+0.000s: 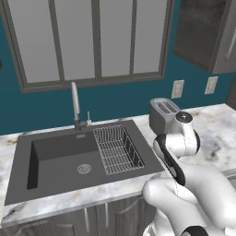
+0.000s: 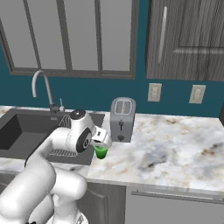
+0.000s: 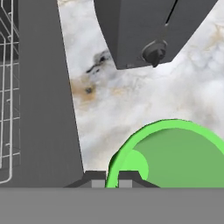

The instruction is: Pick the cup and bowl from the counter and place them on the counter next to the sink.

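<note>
The pincer (image 3: 112, 178) is clamped on the rim of the cup (image 3: 175, 153), held above the tabletop (image 2: 175, 144) between sink (image 2: 26, 131) edge and toaster (image 2: 122, 118).

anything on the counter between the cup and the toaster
Nothing: in the hand view, bare marble counter separates the green cup from the toaster.

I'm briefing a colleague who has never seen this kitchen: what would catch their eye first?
Probably the bright green cup, pinched at its rim by the white arm's gripper over the marble counter between sink and toaster. Next, the dark grey sink with its wire rack and tall chrome faucet, then the grey toaster against the teal wall.
</note>
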Robot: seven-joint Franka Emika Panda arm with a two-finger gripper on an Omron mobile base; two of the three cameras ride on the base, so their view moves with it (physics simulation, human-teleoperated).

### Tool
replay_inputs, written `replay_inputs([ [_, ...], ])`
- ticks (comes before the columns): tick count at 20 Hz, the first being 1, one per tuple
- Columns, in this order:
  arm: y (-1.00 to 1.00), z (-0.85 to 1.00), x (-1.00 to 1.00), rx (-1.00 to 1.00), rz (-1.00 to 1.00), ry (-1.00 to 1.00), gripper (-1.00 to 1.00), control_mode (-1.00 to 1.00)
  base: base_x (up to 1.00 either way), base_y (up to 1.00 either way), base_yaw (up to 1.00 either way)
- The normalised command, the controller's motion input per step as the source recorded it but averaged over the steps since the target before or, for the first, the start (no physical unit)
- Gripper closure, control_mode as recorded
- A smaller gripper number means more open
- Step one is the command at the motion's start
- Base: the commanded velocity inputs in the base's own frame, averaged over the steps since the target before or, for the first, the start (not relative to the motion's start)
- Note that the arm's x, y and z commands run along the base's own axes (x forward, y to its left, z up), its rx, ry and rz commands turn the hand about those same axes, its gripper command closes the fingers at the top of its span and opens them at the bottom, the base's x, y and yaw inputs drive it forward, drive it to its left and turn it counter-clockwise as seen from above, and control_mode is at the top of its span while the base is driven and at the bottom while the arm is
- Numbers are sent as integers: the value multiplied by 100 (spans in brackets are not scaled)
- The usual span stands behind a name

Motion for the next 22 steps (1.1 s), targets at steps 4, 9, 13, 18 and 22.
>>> replay_inputs([
  [4,0,-28,0,0,0,4,100,-100,0,0,0],
  [9,0,-33,0,-1,0,10,100,-100,0,0,0],
  [13,0,-23,0,0,0,5,100,-100,0,0,0],
  [18,0,-24,4,0,0,0,100,-100,0,0,0],
  [22,0,-23,2,0,0,0,100,-100,0,0,0],
])
